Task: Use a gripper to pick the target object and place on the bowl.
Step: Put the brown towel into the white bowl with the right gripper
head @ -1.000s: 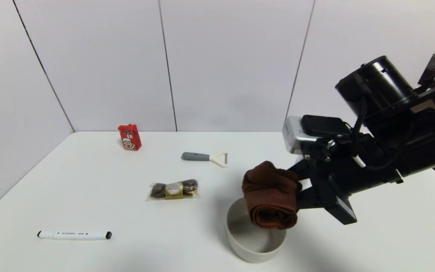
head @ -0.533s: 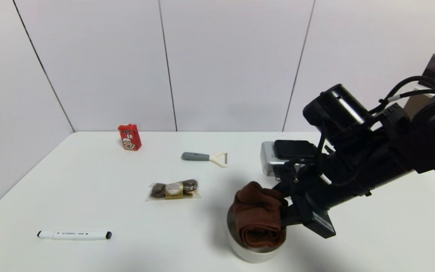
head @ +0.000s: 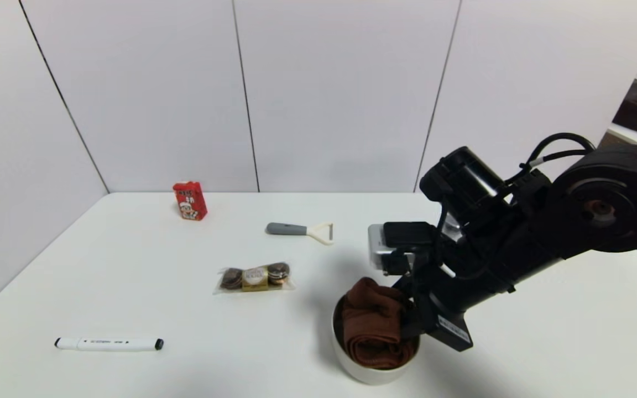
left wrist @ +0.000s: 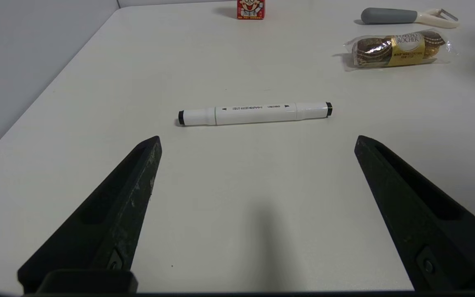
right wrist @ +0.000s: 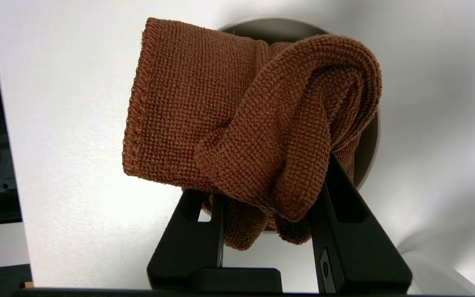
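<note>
My right gripper is shut on the dark brown terry towel and holds it low inside the off-white bowl at the front of the table. In the right wrist view the towel bulges between the two black fingers, and the bowl's rim shows behind it. The towel's lower folds sit inside the bowl. My left gripper is open and empty, low over the table's front left, with a white marker beyond it.
A white marker lies at the front left, also in the left wrist view. A chocolate pack, a grey-handled peeler and a red carton lie farther back. White walls stand behind.
My right gripper has come down with the towel, lowering it from above the bowl into the bowl. The left arm has not moved.
</note>
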